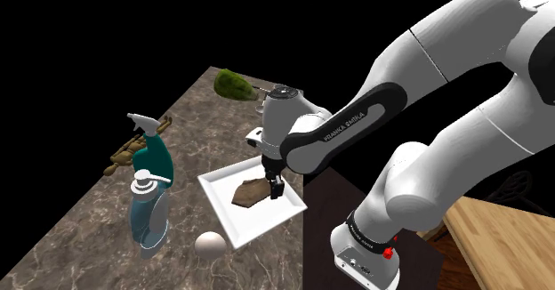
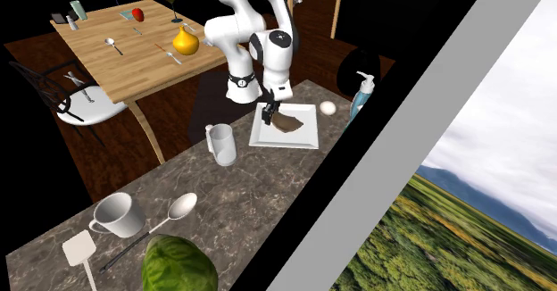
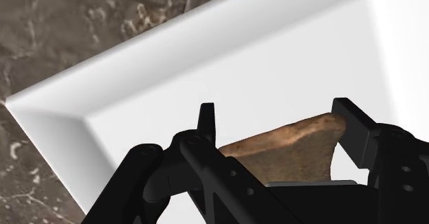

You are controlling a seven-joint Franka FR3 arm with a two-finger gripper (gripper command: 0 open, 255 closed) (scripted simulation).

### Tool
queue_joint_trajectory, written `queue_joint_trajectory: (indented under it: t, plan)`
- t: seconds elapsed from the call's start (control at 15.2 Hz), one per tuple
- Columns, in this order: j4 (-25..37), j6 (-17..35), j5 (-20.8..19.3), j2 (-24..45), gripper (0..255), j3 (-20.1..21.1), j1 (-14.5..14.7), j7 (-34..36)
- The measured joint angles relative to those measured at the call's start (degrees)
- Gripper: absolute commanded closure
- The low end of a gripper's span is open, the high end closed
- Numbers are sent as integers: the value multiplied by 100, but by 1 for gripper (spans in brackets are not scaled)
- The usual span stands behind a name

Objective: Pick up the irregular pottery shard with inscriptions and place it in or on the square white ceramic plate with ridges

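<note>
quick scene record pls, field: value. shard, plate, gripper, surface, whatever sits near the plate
surface: dark marbled counter
plate: square, white, raised rim, at the counter edge nearest the arm
shard: brown, irregular, inside the plate's rim
gripper: low over the plate, at the shard; grip unclear
nearby: white ball and teal spray bottle, both off the plate

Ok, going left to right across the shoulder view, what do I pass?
Teal spray bottle → white ball → brown shard → wooden tabletop at the far right.
</note>
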Motion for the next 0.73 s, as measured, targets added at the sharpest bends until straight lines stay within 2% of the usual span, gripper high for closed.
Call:
queue_joint_trajectory:
  t: [0.4,0.46,0.73]
  plan:
    - [-6,81,-22,72,255,1,-17,6]
    - [-6,82,-23,73,0,1,-17,6]
    - [-6,82,-23,73,0,0,-17,6]
